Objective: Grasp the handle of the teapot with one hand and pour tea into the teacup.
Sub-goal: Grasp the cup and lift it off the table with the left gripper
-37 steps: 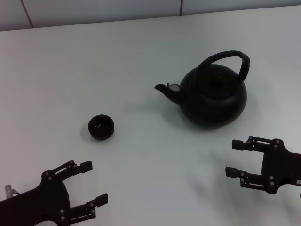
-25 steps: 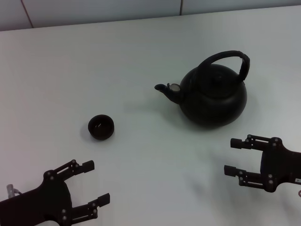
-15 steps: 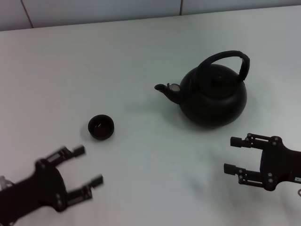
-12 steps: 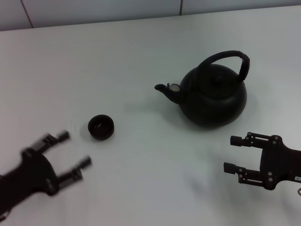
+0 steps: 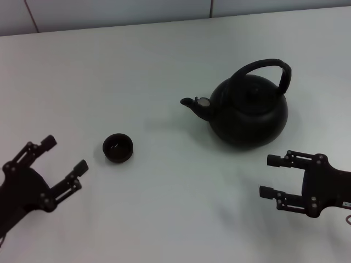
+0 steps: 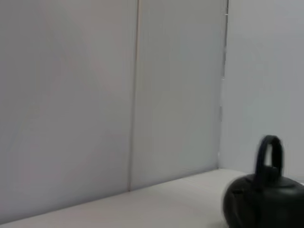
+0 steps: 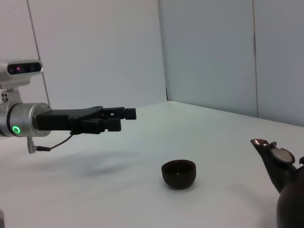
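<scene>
Both my pincers hang open over the table (image 5: 164, 49), gripping nothing.

My right pincer (image 5: 272, 176) sits just in front of the teapot (image 5: 247, 112), apart from it, fingers spread toward my left. The pot's arched handle (image 5: 269, 70) stands upright and its spout points left at the teacup (image 5: 118, 147). My left pincer (image 5: 64, 160) is near the cup, to its left and a little nearer me, fingers wide apart.

— Where's the teacup (image 5: 118, 148) on your tabletop (image 5: 164, 60)?
— Left of the teapot (image 5: 249, 109), well apart, spout toward it. Left pincer (image 5: 61, 158) sits near its left; right pincer (image 5: 267, 176) before the teapot.
</scene>
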You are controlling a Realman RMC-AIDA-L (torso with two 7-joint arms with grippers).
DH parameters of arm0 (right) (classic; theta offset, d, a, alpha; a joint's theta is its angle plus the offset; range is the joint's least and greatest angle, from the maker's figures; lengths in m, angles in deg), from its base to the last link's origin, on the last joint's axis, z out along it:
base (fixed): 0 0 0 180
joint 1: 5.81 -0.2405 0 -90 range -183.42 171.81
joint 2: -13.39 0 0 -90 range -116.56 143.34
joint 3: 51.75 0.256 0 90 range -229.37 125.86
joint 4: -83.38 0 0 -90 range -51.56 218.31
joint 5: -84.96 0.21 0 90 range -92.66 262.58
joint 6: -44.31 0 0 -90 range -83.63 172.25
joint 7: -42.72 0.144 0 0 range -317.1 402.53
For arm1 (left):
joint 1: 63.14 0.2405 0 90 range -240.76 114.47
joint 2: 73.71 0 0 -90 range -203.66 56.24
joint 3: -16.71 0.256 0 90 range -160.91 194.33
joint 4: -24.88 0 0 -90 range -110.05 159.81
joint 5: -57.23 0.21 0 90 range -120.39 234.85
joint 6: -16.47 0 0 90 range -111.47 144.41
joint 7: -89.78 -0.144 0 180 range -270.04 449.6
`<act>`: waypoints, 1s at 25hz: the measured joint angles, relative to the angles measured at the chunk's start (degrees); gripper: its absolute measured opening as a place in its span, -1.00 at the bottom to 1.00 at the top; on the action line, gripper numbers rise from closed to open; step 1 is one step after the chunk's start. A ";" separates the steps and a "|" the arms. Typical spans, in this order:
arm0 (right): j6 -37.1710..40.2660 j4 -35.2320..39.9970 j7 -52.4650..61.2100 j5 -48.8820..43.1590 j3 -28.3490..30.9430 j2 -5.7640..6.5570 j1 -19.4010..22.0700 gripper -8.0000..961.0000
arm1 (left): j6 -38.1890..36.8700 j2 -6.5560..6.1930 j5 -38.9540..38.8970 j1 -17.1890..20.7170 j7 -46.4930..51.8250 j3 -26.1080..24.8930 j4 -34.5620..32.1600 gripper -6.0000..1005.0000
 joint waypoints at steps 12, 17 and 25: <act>-0.29 0.04 0.08 0.00 0.01 -0.03 -0.48 0.42 | 9.60 0.24 0.63 -1.52 -3.31 7.12 0.14 0.67; -0.29 -0.13 0.12 0.00 0.00 -0.03 -0.47 0.42 | 10.30 0.39 0.36 -2.41 -3.33 6.61 0.71 0.67; 0.13 -0.06 0.16 0.00 0.01 -0.02 -0.46 0.42 | 15.49 0.57 0.26 -7.60 -3.34 6.18 4.92 0.67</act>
